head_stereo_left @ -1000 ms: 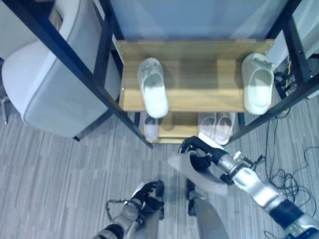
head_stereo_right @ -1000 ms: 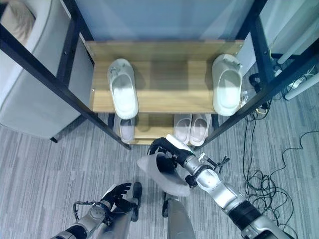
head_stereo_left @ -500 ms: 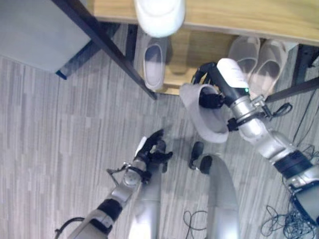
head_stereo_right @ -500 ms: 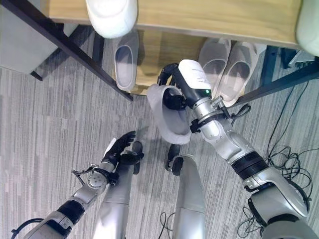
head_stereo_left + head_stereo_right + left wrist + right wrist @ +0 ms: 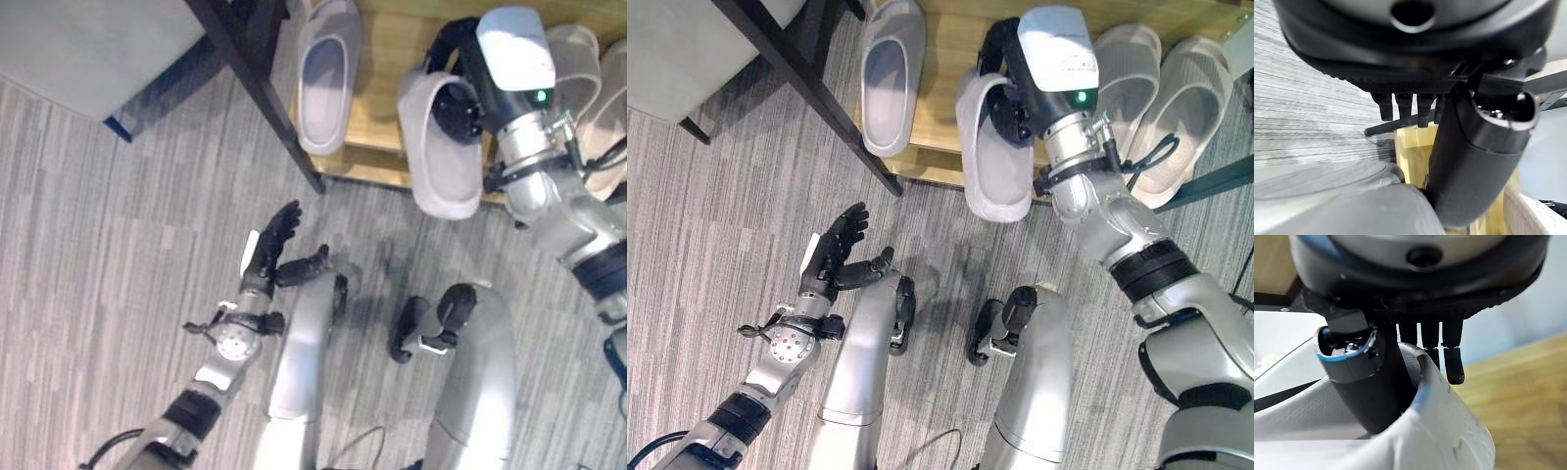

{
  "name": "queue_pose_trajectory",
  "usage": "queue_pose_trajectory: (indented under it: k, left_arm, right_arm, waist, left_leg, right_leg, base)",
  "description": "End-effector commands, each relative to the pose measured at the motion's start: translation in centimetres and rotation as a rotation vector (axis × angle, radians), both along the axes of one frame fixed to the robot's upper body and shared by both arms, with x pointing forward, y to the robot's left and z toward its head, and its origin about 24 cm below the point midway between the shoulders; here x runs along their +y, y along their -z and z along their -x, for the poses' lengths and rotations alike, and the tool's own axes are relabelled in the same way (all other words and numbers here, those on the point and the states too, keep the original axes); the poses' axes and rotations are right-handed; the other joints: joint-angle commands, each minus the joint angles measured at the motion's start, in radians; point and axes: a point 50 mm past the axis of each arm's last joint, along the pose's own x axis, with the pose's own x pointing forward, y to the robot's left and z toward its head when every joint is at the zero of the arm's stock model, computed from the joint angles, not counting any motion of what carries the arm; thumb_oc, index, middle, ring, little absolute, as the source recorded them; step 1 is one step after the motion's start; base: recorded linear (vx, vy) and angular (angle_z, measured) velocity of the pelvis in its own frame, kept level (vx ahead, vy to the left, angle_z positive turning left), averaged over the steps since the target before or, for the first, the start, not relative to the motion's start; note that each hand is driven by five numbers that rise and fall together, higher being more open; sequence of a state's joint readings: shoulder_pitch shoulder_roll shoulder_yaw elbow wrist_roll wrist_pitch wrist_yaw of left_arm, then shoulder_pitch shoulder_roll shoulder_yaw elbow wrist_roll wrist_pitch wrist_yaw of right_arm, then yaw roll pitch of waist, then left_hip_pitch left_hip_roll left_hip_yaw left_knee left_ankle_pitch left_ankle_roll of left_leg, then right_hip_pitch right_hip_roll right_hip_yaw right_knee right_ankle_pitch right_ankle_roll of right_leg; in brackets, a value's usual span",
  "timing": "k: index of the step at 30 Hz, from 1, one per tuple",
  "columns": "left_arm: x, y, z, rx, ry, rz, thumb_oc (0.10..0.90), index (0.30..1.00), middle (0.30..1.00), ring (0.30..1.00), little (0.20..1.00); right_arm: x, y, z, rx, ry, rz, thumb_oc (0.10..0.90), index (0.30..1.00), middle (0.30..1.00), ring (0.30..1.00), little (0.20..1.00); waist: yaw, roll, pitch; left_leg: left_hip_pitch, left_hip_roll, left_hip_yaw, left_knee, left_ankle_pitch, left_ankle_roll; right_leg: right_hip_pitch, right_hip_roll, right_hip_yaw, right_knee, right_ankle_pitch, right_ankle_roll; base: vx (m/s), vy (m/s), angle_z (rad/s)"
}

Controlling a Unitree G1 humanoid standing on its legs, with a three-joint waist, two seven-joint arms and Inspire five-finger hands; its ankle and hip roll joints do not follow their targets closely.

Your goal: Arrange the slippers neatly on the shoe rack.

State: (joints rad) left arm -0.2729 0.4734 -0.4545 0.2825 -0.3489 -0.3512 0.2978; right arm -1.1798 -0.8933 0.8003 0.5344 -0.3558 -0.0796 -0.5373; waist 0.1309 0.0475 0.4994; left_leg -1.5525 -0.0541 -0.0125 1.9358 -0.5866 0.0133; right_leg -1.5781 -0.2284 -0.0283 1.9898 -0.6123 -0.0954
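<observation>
1. I see the shoe rack (image 5: 950,147), my landmark, at the top of the head views: a low wooden shelf with a dark metal leg (image 5: 813,93) slanting down to its left front corner, standing on grey striped floor (image 5: 715,255).
2. A pale upholstered seat (image 5: 88,49) sits on the floor just left of the rack, beyond that leg.
3. A pair of pale slippers (image 5: 1161,108) lies side by side at the right end of the rack's low shelf, toes pointing inward.
4. A single grey slipper (image 5: 890,83) lies at the left end of the same shelf, close to the leg.
5. The slipper being placed (image 5: 994,157) hangs between those two groups, its front end over the shelf's front edge and its heel out over the floor.
6. My right hand (image 5: 1014,83) grasps this slipper: in the right wrist view the thumb sits inside the opening and the fingers (image 5: 1452,362) curl over the upper.
7. My left hand (image 5: 838,257) hovers above the floor well in front of the rack, fingers released and spread, holding nothing.
</observation>
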Motion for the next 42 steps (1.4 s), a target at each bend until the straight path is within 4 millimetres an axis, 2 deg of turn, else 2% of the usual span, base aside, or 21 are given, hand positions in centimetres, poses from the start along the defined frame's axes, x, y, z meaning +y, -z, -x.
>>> queue_pose_trajectory:
  k: [1, 4, 7, 13, 20, 28, 29, 30, 31, 32, 37, 42]
  left_arm:
    - [3.6, 6.2, 4.6, 0.258, -0.093, -0.134, 0.800, 0.900, 0.900, 0.900, 0.900]
    - [4.0, 6.5, 5.5, 0.271, -0.096, -0.136, 0.800, 0.900, 0.900, 0.900, 0.900]
    - [4.2, 6.5, 5.8, 0.271, -0.102, -0.133, 0.800, 0.900, 0.900, 0.900, 0.900]
    - [4.5, 6.3, 6.5, 0.276, -0.072, -0.148, 0.800, 0.900, 0.900, 0.900, 0.900]
    - [4.5, 5.4, 6.7, 0.247, -0.021, -0.170, 0.800, 0.900, 0.900, 0.900, 0.900]
    - [4.1, 4.7, 6.2, 0.215, 0.021, -0.185, 0.800, 0.900, 0.900, 0.900, 0.900]
    - [4.0, 4.6, 6.1, 0.212, 0.027, -0.186, 0.800, 0.900, 0.900, 0.900, 0.900]
    - [4.0, 4.6, 6.1, 0.212, 0.027, -0.186, 0.800, 0.900, 0.900, 0.900, 0.900]
    - [3.9, 4.5, 6.1, 0.210, 0.037, -0.188, 0.800, 0.900, 0.900, 0.900, 0.900]
    - [3.8, 4.4, 6.0, 0.205, 0.041, -0.187, 0.800, 0.900, 0.900, 0.900, 0.900]
    - [3.5, 4.2, 5.6, 0.194, 0.045, -0.172, 0.800, 0.900, 0.900, 0.900, 0.900]
    - [3.5, 4.5, 5.7, 0.209, 0.027, -0.169, 0.800, 0.900, 0.900, 0.900, 0.900]
  right_arm:
    - [1.9, -8.2, 2.7, -0.368, -0.106, -0.111, 0.400, 0.300, 0.300, 0.300, 0.300]
    - [1.4, -8.1, 2.0, -0.366, -0.038, -0.071, 0.400, 0.300, 0.300, 0.300, 0.300]
    - [0.7, -7.9, 1.5, -0.356, -0.001, -0.078, 0.400, 0.300, 0.300, 0.300, 0.300]
    - [0.1, -6.7, 0.0, -0.278, 0.053, -0.110, 0.400, 0.300, 0.300, 0.300, 0.300]
    - [-1.3, -5.9, -0.9, -0.231, 0.129, -0.149, 0.400, 0.300, 0.300, 0.300, 0.300]
    - [-2.0, -6.3, -1.1, -0.243, 0.173, -0.190, 0.400, 0.300, 0.300, 0.300, 0.300]
    - [-2.3, -6.4, -1.1, -0.242, 0.186, -0.191, 0.491, 0.436, 0.436, 0.436, 0.436]
    - [-2.3, -6.4, -1.1, -0.242, 0.186, -0.191, 0.557, 0.535, 0.535, 0.535, 0.535]
    - [-2.8, -6.4, -1.2, -0.234, 0.217, -0.197, 0.725, 0.787, 0.787, 0.787, 0.787]
    - [-3.2, -6.3, -1.4, -0.227, 0.243, -0.205, 0.800, 0.900, 0.900, 0.900, 0.900]
    - [-3.6, -6.7, -1.8, -0.205, 0.298, -0.227, 0.800, 0.900, 0.900, 0.900, 0.900]
    - [-2.1, -6.4, -2.2, -0.184, 0.239, -0.230, 0.800, 0.900, 0.900, 0.900, 0.900]
  waist:
    - [0.036, -0.032, 0.021]
    - [0.058, -0.030, 0.021]
    - [0.070, -0.025, 0.021]
    - [0.120, -0.006, 0.021]
    - [0.160, 0.020, 0.021]
    - [0.187, 0.042, 0.021]
    - [0.187, 0.042, 0.021]
    - [0.187, 0.042, 0.021]
    - [0.190, 0.041, 0.021]
    - [0.191, 0.042, 0.021]
    - [0.185, 0.032, 0.021]
    - [0.168, 0.019, 0.021]
  left_leg:
    - [-0.018, 0.014, -0.039, -0.020, -0.074, 0.004]
    - [-0.018, 0.014, -0.044, 0.062, -0.121, -0.002]
    - [-0.018, 0.012, -0.047, 0.094, -0.138, -0.006]
    - [-0.018, 0.007, -0.070, 0.169, -0.175, -0.008]
    - [-0.018, -0.009, -0.087, 0.183, -0.171, -0.017]
    - [-0.018, -0.033, -0.096, 0.173, -0.154, -0.025]
    - [-0.018, -0.038, -0.097, 0.169, -0.150, -0.025]
    - [-0.018, -0.038, -0.097, 0.169, -0.150, -0.025]
    - [-0.018, -0.044, -0.097, 0.167, -0.148, -0.027]
    - [-0.018, -0.045, -0.098, 0.164, -0.146, -0.030]
    - [-0.018, -0.048, -0.105, 0.160, -0.146, -0.040]
    - [-0.018, -0.034, -0.099, 0.175, -0.157, -0.045]
  right_leg:
    - [0.036, 0.034, 0.111, 0.086, -0.087, 0.027]
    - [0.036, 0.034, 0.127, 0.173, -0.116, 0.013]
    - [0.040, 0.027, 0.128, 0.207, -0.128, 0.011]
    - [0.059, 0.012, 0.116, 0.261, -0.134, 0.017]
    - [0.097, -0.027, 0.092, 0.267, -0.132, 0.036]
    - [0.139, -0.054, 0.081, 0.262, -0.124, 0.036]
    - [0.144, -0.055, 0.082, 0.263, -0.120, 0.034]
    - [0.144, -0.055, 0.082, 0.263, -0.120, 0.034]
    - [0.148, -0.057, 0.082, 0.263, -0.117, 0.033]
    - [0.150, -0.059, 0.082, 0.262, -0.115, 0.031]
    - [0.149, -0.060, 0.085, 0.267, -0.112, 0.021]
    - [0.140, -0.050, 0.092, 0.281, -0.114, 0.014]
  base:
    - [0.08, -0.027, -0.01]
    - [0.06, -0.040, -0.02]
    - [0.02, -0.015, 0.02]
    - [0.01, -0.002, 0.02]
    - [0.02, 0.003, 0.05]
    - [0.00, -0.024, 0.19]
    - [0.00, -0.022, 0.20]
    - [0.00, -0.021, 0.20]
    - [0.00, -0.014, 0.12]
    - [-0.01, -0.022, 0.11]
    - [-0.01, -0.006, 0.11]
    - [0.00, 0.006, 0.01]
